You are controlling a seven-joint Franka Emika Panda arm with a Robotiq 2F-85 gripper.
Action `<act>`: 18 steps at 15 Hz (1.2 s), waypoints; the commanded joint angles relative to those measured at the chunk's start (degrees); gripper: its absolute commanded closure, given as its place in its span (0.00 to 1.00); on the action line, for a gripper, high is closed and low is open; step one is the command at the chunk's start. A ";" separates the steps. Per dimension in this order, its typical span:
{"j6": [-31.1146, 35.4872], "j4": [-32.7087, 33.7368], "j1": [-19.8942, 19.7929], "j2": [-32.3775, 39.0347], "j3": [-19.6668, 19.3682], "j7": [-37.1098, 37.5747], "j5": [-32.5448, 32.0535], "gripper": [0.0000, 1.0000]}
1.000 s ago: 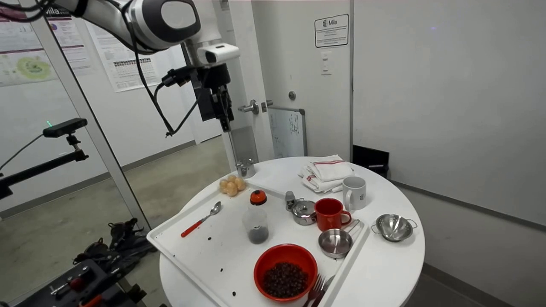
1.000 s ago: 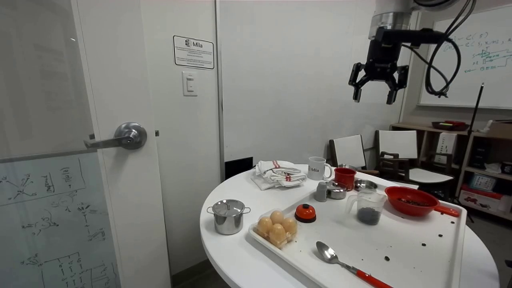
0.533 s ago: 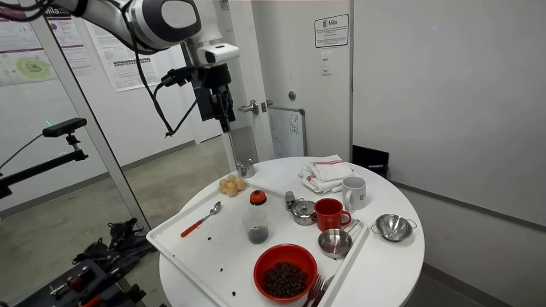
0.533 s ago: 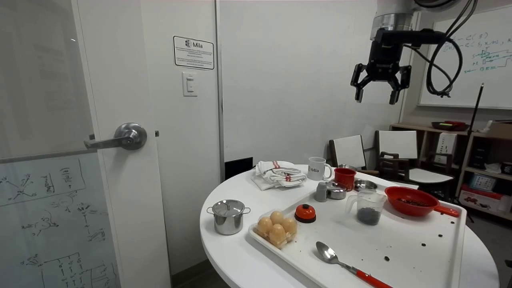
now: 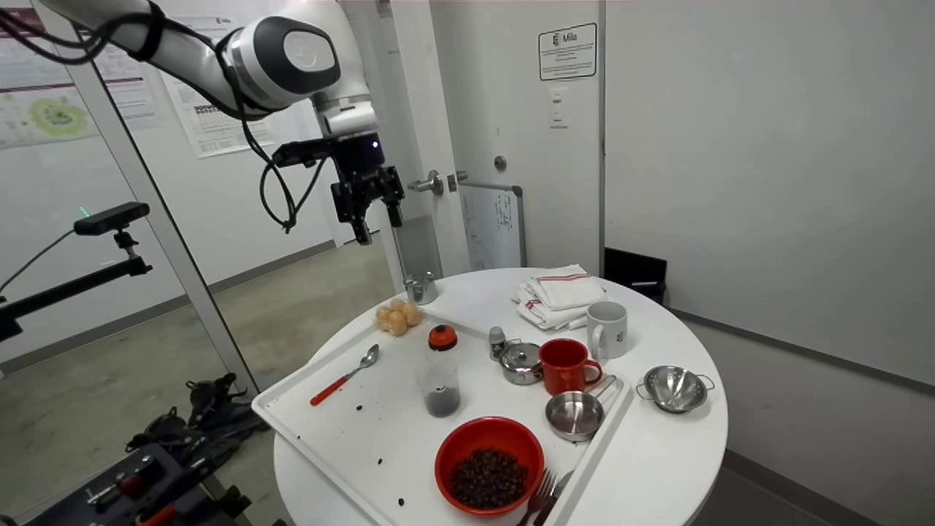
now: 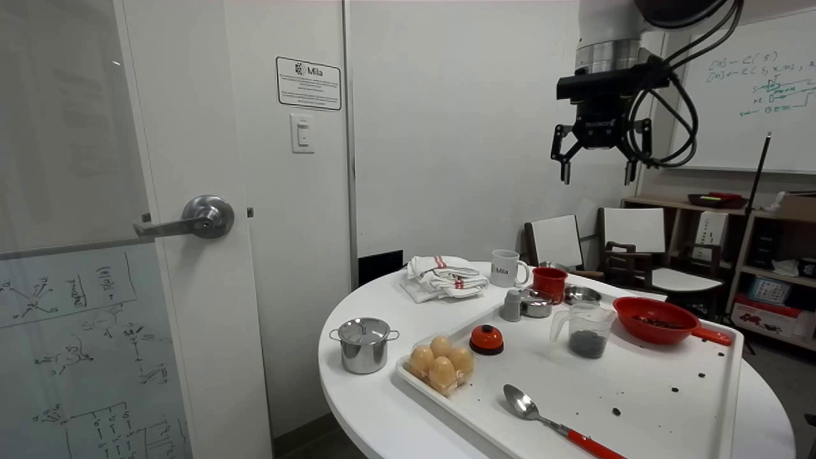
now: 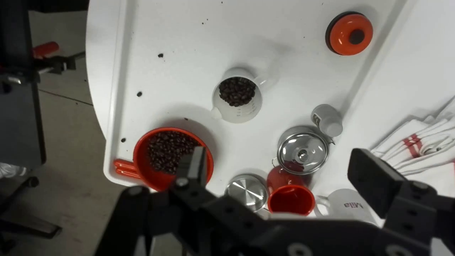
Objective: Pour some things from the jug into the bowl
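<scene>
Round white tabletop [image 5: 657,475], bearing a white tray [image 6: 676,440] with at least one corner reaching the edge. Gripper [image 6: 598,175]: well above the tabletop, its two fingers spread wide apart. Folded towels [image 5: 561,296]: stacked by the tabletop's far edge in both exterior views. Red bowl [image 5: 497,432], partly filled with dark beans [image 5: 488,481]: on the tray, toward the tabletop's near edge in an exterior view. Jug [image 6: 585,324], clear, with dark beans in its lower part: upright on the tray, near the bowl but apart from it, farther in from the edge. Tall lidded pot [image 6: 364,349]: by the tabletop's left edge in an exterior view. Loose beans [image 6: 616,412]: scattered on the tray.
</scene>
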 commanded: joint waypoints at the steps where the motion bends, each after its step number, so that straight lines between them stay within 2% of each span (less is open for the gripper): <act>1: -4.19 4.35 3.54 5.38 0.42 15.30 -2.15 0.00; 3: -4.97 4.16 4.97 7.13 0.12 22.35 -1.94 0.00; 8: 1.26 0.08 6.01 10.07 -1.13 37.75 0.01 0.00; 10: 3.51 -1.29 6.11 10.38 -2.29 43.53 -1.44 0.00; 11: 1.09 0.21 5.77 10.60 -1.29 38.23 -0.44 0.00; 15: 2.40 -0.44 5.66 11.17 -2.18 41.48 -0.50 0.00; 18: 2.33 2.76 5.83 14.68 -2.07 44.45 1.77 0.00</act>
